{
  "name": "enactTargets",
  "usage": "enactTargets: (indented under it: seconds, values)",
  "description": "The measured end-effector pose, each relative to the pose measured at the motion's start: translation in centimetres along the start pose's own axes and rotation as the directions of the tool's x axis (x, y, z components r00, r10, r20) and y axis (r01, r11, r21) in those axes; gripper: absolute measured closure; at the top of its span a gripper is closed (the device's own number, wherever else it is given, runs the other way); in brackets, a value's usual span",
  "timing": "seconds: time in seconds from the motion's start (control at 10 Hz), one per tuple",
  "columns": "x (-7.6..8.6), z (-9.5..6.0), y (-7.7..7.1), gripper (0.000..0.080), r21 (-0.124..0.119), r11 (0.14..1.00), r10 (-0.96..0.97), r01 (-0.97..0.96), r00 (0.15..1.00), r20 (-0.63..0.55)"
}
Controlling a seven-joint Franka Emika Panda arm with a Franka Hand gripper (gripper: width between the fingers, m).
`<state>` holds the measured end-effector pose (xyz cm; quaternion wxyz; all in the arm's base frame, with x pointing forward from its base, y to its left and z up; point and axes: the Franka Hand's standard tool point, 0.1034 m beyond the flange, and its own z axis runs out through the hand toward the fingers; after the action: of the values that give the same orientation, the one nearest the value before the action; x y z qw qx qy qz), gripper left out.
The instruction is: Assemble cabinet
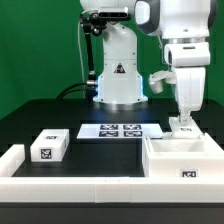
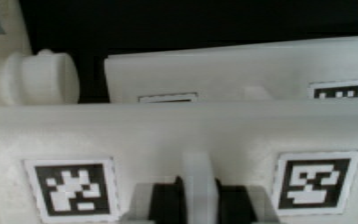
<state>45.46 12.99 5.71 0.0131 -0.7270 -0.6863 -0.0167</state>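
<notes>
You had the gripper (image 1: pixel 183 124) down at a separate tagged white piece by the cabinet box (image 1: pixel 165 172), which sat on the counter (image 1: pixel 100 165). In the wrist view the gripper (image 2: pixel 194 205) had its jaws drawn almost together at the tagged face of that piece (image 2: pixel 194 130). Something thin and white stood between them. That was a fin of the piece being pinched.

The box looked like rigid moulded plastic: hollow, probably light for its bulk, with smooth faces that would likely slide under the fingers. Its body was far wider than the jaws could span, so the thin upright walls were the only sensible hold. A grip near the middle of a wall's top edge would probably have kept it from swinging. A hold near a corner risked tilting it or dragging it across the counter.

The small drawer block (image 1: pixel 48 146) lay well apart from the gripper, towards the exterior view's left, beside the marker board (image 1: pixel 120 130). It looked compact and stiff, best taken across two opposite flat sides.
</notes>
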Motion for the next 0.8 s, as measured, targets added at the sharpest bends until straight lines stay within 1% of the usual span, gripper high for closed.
enactTargets:
  seconds: [0.3,0.6,0.7,0.8]
  values:
    - [-0.46,0.30,0.03,0.0737,0.008,1.000,0.013,-0.013,1.000,0.002]
    - [-0.46,0.21,0.11,0.0737,0.006,1.000,0.012,-0.012,1.000,0.003]
    - [-0.48,-0.02,0.31,0.0737,0.001,1.000,0.012,-0.012,1.000,0.003]
    - [-0.51,-0.19,0.33,0.0737,0.001,1.000,0.012,-0.012,1.000,0.005]
